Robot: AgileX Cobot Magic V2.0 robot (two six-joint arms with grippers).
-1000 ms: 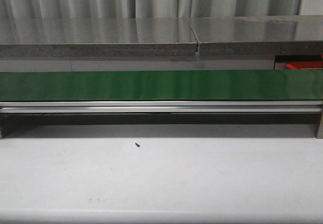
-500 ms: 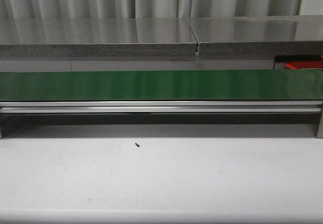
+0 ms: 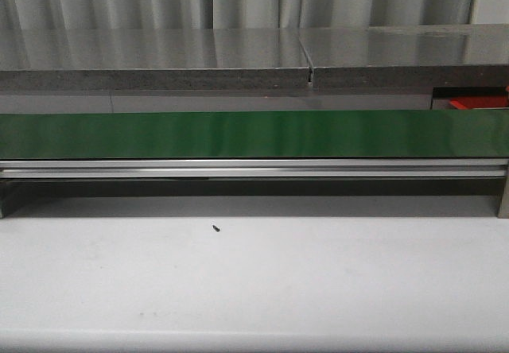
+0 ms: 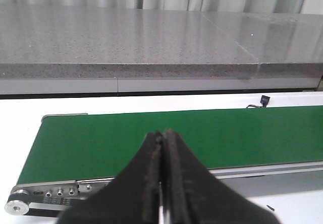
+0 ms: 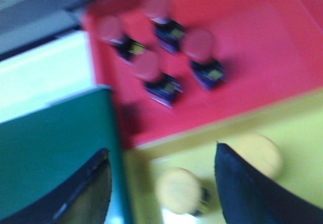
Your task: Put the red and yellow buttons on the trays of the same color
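My right gripper (image 5: 161,183) is spread above the yellow tray (image 5: 298,128). Four red buttons (image 5: 199,45) lie tilted in the red tray (image 5: 262,47); my left gripper (image 4: 162,183) is pressed together.

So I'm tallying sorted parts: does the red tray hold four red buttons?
Yes, the right wrist view shows four red buttons lying inside the red tray, though the picture is blurred.

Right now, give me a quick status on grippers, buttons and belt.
Left gripper shut, empty, over bare green belt. Right gripper open above yellow tray. Four red buttons on red tray.
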